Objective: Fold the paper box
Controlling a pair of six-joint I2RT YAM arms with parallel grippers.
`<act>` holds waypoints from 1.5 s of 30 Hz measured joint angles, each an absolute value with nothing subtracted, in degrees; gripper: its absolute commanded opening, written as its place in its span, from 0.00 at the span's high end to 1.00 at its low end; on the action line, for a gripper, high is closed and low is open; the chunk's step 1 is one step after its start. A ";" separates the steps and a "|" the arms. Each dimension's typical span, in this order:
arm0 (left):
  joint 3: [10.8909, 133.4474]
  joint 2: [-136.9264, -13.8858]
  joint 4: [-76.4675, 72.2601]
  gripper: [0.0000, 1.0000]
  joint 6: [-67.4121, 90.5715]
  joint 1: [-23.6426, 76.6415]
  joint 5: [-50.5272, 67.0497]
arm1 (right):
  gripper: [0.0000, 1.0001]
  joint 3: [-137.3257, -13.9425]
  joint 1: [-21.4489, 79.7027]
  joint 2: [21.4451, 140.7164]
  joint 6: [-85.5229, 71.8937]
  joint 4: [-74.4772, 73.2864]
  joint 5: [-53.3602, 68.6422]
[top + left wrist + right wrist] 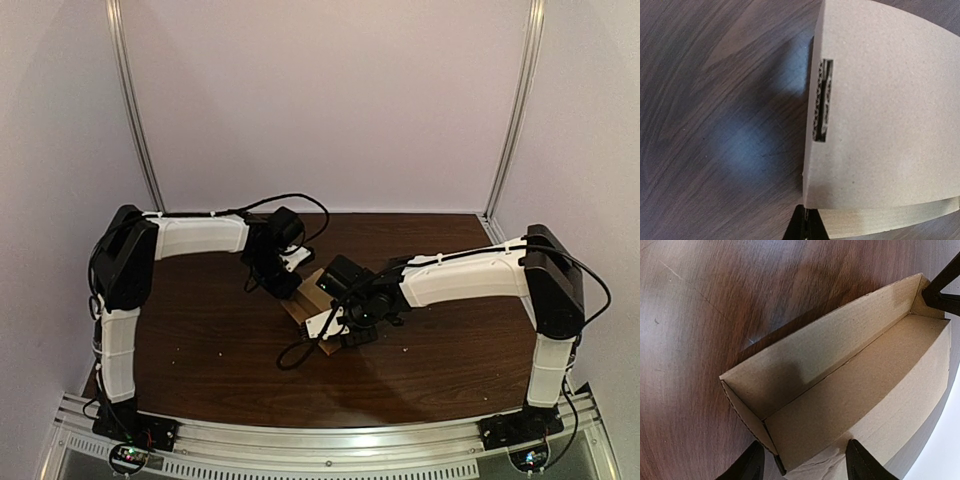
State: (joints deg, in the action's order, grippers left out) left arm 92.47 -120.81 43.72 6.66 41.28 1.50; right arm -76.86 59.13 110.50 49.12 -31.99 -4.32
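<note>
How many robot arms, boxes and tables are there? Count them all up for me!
robot arms: 2 (left arm, right arm)
cardboard box: 1
table: 1
total: 4

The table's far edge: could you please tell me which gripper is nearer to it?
Left. The left gripper grips the box at its far end; the right gripper straddles its near end.

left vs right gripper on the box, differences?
Left gripper is pinched nearly shut on a panel edge of the paper box; right gripper is spread wide, astride the box's near end. Left faces the slotted outer panel, right the open inside. Both are at the box.
</note>
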 measured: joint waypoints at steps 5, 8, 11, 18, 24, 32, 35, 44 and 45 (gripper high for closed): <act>95.00 -122.06 46.54 1.00 7.03 41.28 1.54 | 0.41 -76.90 59.02 110.48 49.71 -32.29 -3.44; 97.27 -123.44 48.62 1.00 7.22 41.28 1.63 | 0.41 -76.90 58.81 110.45 50.06 -32.36 -2.74; 98.76 -124.22 50.09 1.00 7.40 41.25 1.69 | 0.41 -76.90 58.67 110.45 50.57 -32.45 -2.35; 102.06 -126.04 53.08 1.00 7.46 41.25 1.93 | 0.41 -76.88 58.46 110.17 51.11 -32.99 -1.19; 106.21 -128.53 55.57 1.00 7.44 41.25 2.42 | 0.41 -76.88 58.65 110.02 51.27 -33.45 -0.86; 111.20 -131.28 59.46 1.00 7.42 41.25 2.98 | 0.41 -76.88 59.70 109.95 51.24 -33.69 -1.02; 112.86 -132.20 60.80 1.00 7.42 41.25 3.25 | 0.41 -76.88 59.81 109.95 51.22 -33.76 -1.02; 113.80 -132.70 61.76 1.00 7.46 41.25 3.44 | 0.40 -77.03 60.18 109.95 50.06 -33.89 -2.00; 113.80 -132.70 61.78 1.00 7.46 41.25 3.46 | 0.40 -77.06 60.25 109.95 49.60 -33.91 -2.15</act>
State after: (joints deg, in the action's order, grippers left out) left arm 113.80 -132.70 61.78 7.46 41.25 3.46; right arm -77.06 60.25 109.95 49.60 -33.91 -2.15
